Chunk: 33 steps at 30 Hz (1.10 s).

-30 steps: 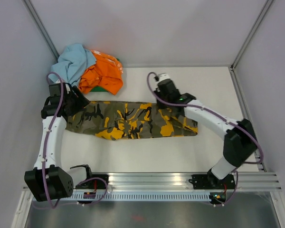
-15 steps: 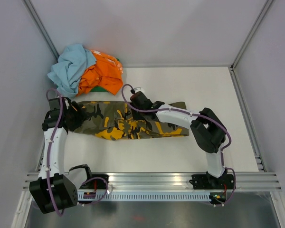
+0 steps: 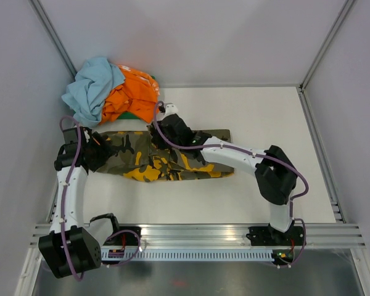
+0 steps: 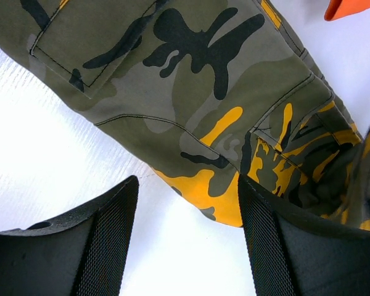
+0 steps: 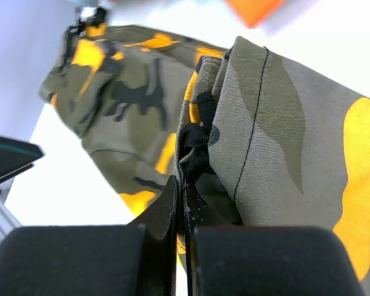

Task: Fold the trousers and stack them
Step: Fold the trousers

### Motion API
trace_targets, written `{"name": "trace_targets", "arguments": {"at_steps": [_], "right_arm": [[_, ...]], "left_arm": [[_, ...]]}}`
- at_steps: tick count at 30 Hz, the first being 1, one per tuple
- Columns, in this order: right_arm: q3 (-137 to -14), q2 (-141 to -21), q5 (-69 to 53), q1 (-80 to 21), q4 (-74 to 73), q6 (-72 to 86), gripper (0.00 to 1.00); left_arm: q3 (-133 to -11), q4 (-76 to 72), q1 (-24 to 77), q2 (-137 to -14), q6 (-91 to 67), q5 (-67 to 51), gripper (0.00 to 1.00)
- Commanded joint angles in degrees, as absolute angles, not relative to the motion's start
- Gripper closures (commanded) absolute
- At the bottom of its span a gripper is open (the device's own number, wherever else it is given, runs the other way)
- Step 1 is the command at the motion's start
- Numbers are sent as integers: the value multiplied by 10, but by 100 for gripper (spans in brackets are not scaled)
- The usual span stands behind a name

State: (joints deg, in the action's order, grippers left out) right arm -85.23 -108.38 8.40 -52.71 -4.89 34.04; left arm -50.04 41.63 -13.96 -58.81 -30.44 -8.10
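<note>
Pinching a doubled edge of the trousers (image 3: 135, 157) between fingers pressed flat together, the right gripper (image 5: 184, 191) holds that edge raised above the middle of the garment, with the right-hand part of the cloth turned back over the rest. The trousers lie lengthwise across the table (image 3: 265, 111), their left end beside the left gripper (image 4: 188, 203), whose fingers stand spread well above the cloth and table and hold nothing. Judged step: half-fold, right end being laid over left. Risks noted:

1. The pinch sits close to the fingertips on a seam. If the cloth drags, the edge may slip out and the fold collapse.
2. Nothing pins the left end, so the lower layer could slide or bunch with the carried layer and leave a skewed fold.
3. The right gripper works near the orange garment (image 3: 132, 92) and light blue garment (image 3: 89, 86) heaped in the far left corner, and a wide sweep could snag them.
</note>
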Motion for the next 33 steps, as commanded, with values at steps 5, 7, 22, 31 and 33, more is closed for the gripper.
{"name": "trace_targets", "arguments": {"at_steps": [5,7,22,31,33], "right_arm": [[-878,-1160,54,-560,-28,357,96],[-885,-1164,7,-560,-25,351,57],[-860,-957,-4,-385,-167,336,10],[-642,-840,47,-253,-165,312,10],[-623,-833,59,-251,-166,301,10]], "left_arm": [[-512,419,-161,-588,-305,-82,28],[-512,417,-165,-588,-297,-87,28],[-497,294,-103,-627,-293,-281,28],[-538,243,45,-829,-316,-123,26],[-543,226,46,-857,-314,-119,26]]}}
